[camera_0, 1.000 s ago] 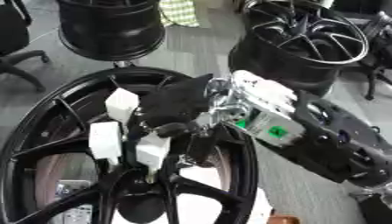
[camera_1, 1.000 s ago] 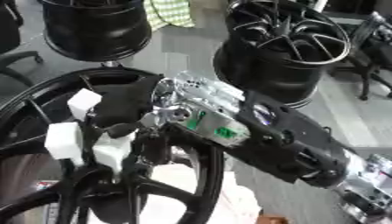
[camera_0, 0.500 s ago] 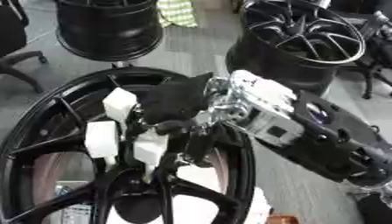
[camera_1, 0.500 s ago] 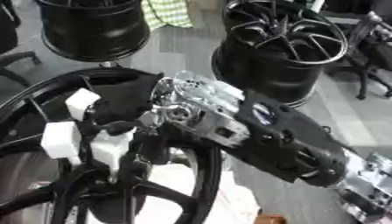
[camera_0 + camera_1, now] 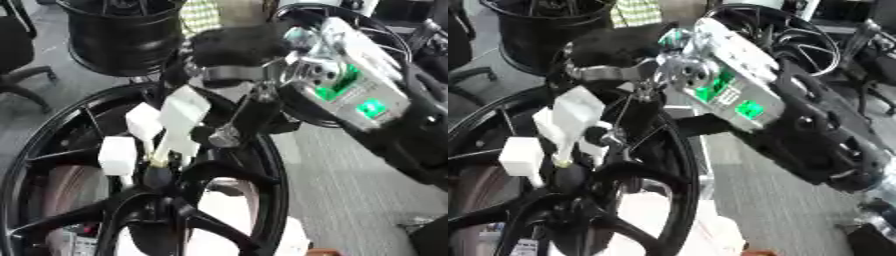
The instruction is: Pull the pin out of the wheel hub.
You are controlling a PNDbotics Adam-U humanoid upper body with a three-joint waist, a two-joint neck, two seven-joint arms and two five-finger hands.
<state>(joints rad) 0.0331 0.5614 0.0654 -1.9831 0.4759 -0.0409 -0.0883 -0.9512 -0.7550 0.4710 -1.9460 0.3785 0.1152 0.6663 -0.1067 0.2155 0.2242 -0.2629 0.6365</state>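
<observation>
The right hand (image 5: 241,47) has its fingers curled round the white pin (image 5: 179,125), which stands tilted at the centre of the black wheel hub (image 5: 166,200). Best to draw along the pin's axis, not sideways, lest it jam.

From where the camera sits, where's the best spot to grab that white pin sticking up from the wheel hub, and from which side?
Grip the white pin by its broad blocky head, from above and the right, where the right hand already is. The head stands above the black hub and tilts up-right; its thin lower end sits at the hub's centre.
</observation>
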